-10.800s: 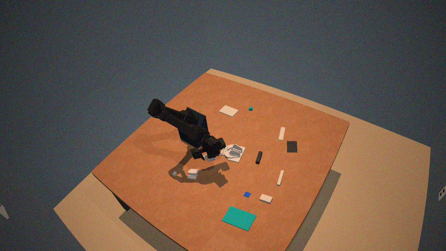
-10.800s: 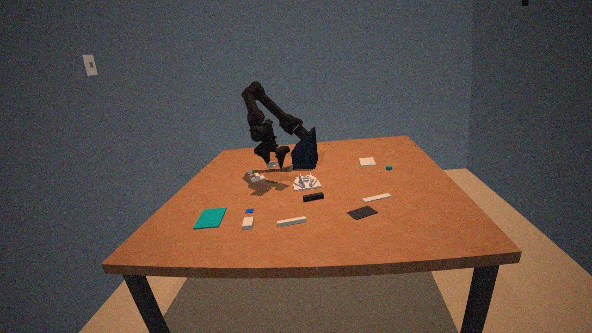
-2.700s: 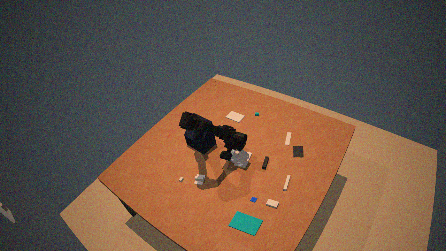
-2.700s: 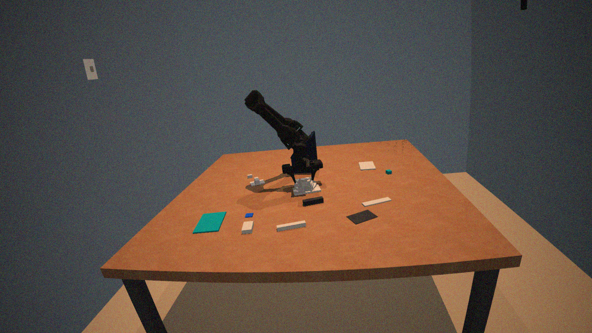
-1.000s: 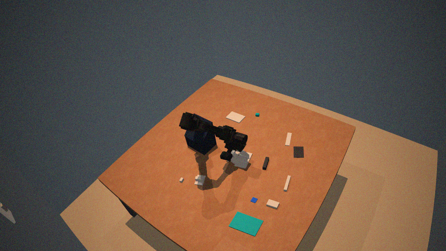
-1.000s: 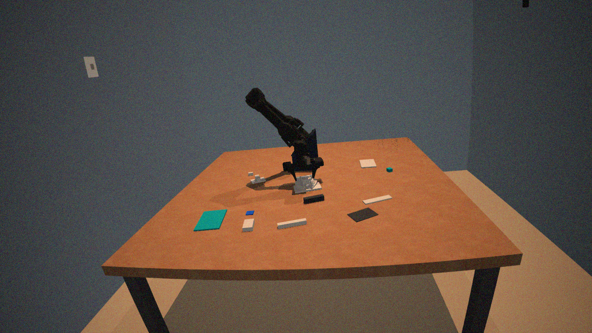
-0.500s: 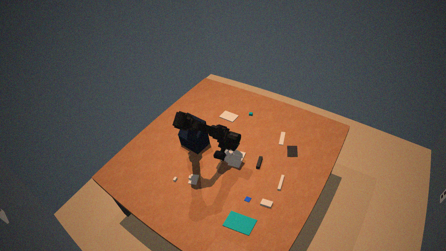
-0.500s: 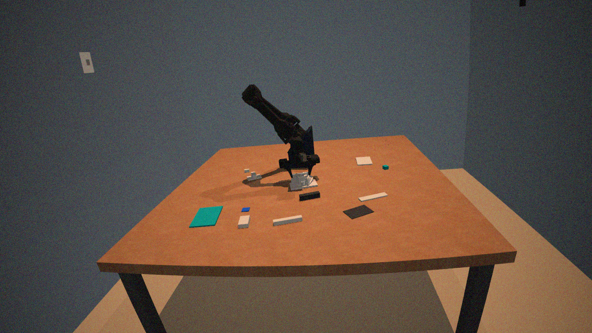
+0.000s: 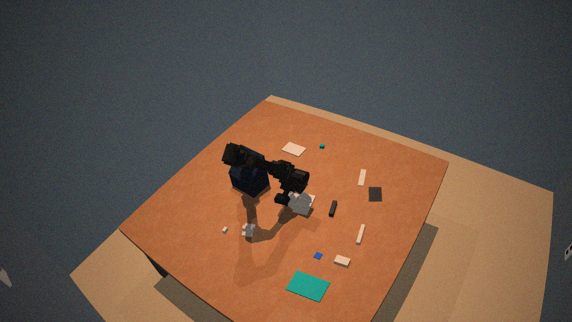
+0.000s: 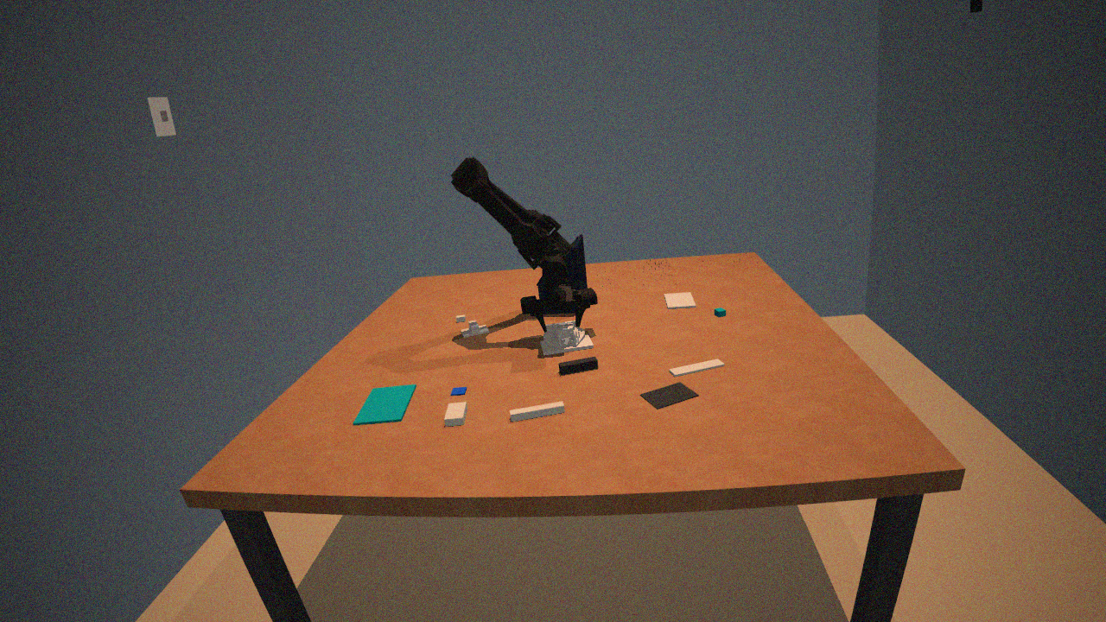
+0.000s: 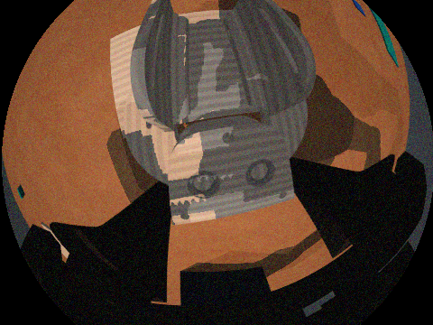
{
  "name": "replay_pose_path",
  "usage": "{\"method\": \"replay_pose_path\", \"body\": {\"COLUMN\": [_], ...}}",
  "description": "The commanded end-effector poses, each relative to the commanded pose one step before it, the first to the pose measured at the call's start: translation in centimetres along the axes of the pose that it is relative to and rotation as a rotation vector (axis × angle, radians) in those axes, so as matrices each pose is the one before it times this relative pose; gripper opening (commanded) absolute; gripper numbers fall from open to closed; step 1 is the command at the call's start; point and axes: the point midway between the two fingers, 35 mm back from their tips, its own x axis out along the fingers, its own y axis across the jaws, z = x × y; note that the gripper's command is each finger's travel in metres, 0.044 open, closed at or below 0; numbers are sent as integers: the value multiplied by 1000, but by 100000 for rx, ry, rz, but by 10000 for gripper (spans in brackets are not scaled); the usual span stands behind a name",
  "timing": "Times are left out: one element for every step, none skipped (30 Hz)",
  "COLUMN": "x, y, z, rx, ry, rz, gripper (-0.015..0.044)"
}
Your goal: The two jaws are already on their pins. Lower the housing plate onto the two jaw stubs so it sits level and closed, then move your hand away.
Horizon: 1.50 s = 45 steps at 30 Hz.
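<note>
The gripper (image 9: 291, 197) (image 10: 561, 327) (image 11: 227, 173) is pinching the grey housing plate (image 9: 296, 202) (image 10: 562, 337) (image 11: 232, 190) by its opposite sides, the fingers standing fairly wide to span it. The plate is lying within the grey assembly near the arm's base (image 9: 248, 180), two round features showing between the fingers in the wrist view. Two curved jaws (image 11: 162, 68) (image 11: 275, 63) are extending beyond its edge, and a pale flat piece (image 9: 313, 197) (image 10: 586, 342) (image 11: 119, 72) is showing beside and beneath the assembly. On progress: the jaws are taken as fitted, per the task, though their pins are not being seen clearly. The plate is positioned over the jaw end and, in the inspector's judgement, is at or very near its seat. Whether it is sitting level and fully closed on both stubs cannot be confirmed, as grey parts are merging in the top and exterior views and shadow is covering the joint. Outstanding items: verifying or completing the seating, opening the fingers, and withdrawing the hand. A sideways drag on release would risk lifting one side of the plate.
</note>
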Motion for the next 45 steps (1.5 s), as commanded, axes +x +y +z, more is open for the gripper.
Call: {"method": "replay_pose_path", "body": {"x": [34, 0, 0, 0, 0, -34, 0, 0, 0, 0, 0, 0, 0, 0, 0, 0, 0, 0, 0, 0, 0, 0, -167, -305, -459, -639, -721, -821, -927, -1009, -1049, -844, -516, -173, 0, 0, 767, -161, -482, -801, -992, -987, -975, -776, -461], "y": [-64, 0, 0, 0, 0, 64, 0, 0, 0, 0, 0, 0, 0, 0, 0, 0, 0, 0, 0, 0, 0, 0, 8, 13, 18, 22, 20, 16, 8, -5, -21, -30, -25, -10, 0, 0, -4, 35, 102, 159, 178, 152, 123, 76, 35], "z": [23, 0, 0, 0, 0, -23, 0, 0, 0, 0, 0, 0, 0, 0, 0, 0, 0, 0, 0, 0, 0, 0, 34, 58, 78, 89, 73, 51, 17, -29, -81, -102, -79, -29, 0, 0, 282, -40, -127, -239, -345, -398, -447, -395, -252], "rx": [186, 0, 0, 0, 0, -187, 0, 1, 0, 0, 0, 0, 0, 0, 0, 0, 0, 0, 0, 0, 0, 0, 3, 5, 8, 12, 15, 19, 26, 34, 43, 40, 28, 10, 0, 0, -151, -7, -18, -23, -14, 4, 25, 37, 30], "ry": [-86, 0, 0, 0, 0, 86, 0, -1, 0, 0, 0, 0, 0, 0, 0, 0, 0, 0, 0, 0, 0, 0, -25, -42, -55, -63, -52, -39, -20, 2, 24, 32, 25, 9, 0, 0, -845, -1, 7, 44, 106, 157, 202, 190, 124], "rz": [-351, 0, 0, 0, 0, 351, 0, 0, 0, 0, 0, 0, 0, 0, 0, 0, 0, 0, 0, 0, 0, 0, 37, 62, 82, 92, 73, 44, 1, -56, -121, -143, -108, -40, 0, 0, -275, 58, 162, 223, 194, 99, -1, -75, -77], "gripper": [351, 351, 351, 351, 351, 377, 403, 430, 440, 440, 440, 440, 440, 440, 440, 440, 440, 440, 440, 440, 440, 440, 440, 440, 440, 440, 440, 440, 440, 440, 440, 440, 440, 440, 440, 440, 440, 440, 440, 440, 440, 440, 440, 440, 440]}}
